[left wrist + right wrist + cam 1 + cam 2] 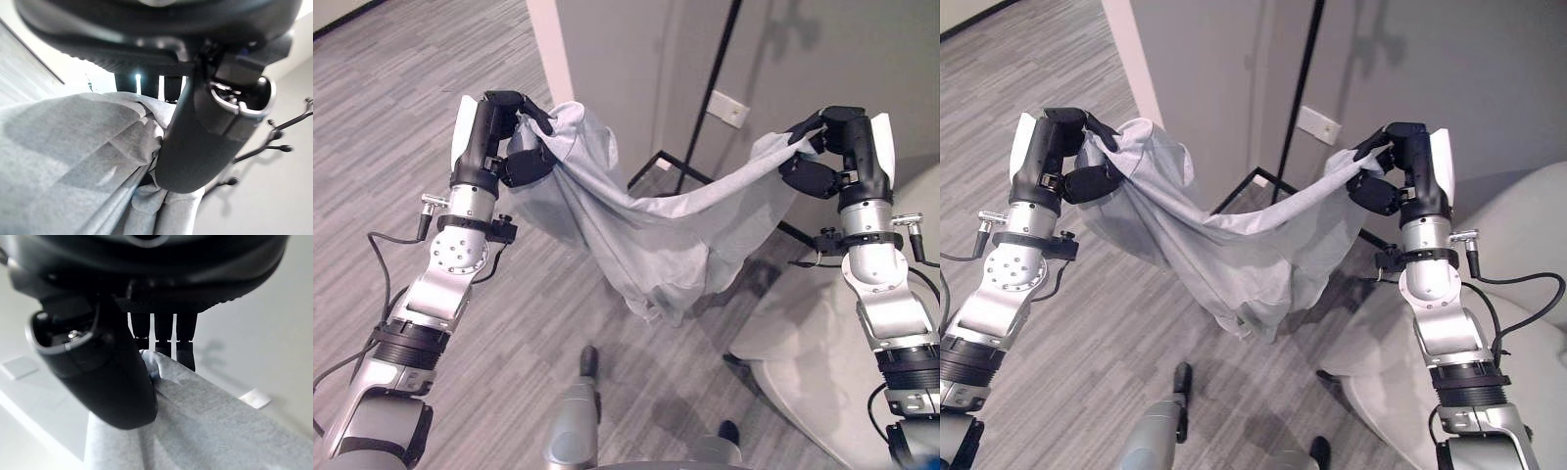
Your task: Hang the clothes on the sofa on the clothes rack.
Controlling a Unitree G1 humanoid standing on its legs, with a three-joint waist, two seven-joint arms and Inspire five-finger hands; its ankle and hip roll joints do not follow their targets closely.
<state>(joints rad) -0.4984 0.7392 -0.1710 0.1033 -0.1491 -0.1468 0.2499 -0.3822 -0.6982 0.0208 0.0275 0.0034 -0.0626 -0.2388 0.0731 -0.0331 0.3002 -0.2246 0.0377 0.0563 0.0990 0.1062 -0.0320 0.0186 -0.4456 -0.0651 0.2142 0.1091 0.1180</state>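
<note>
Left hand: fingers and thumb curled tight on one top corner of the shirt
Right hand: pinching the opposite corner; same grasp seen in its wrist view
Shirt: pale grey, stretched between both raised hands, middle sagging above the floor; just before the rack
Rack: black pole by the wall; hooks in the left wrist view
Sofa: at the right, below the right arm
Risk: sagging middle may miss the hooks; a thin pinch could slip, dropping a corner
Writing: none legible

Two head views downward over the same grey garment; wrist views very close, perhaps upward-facing.
</note>
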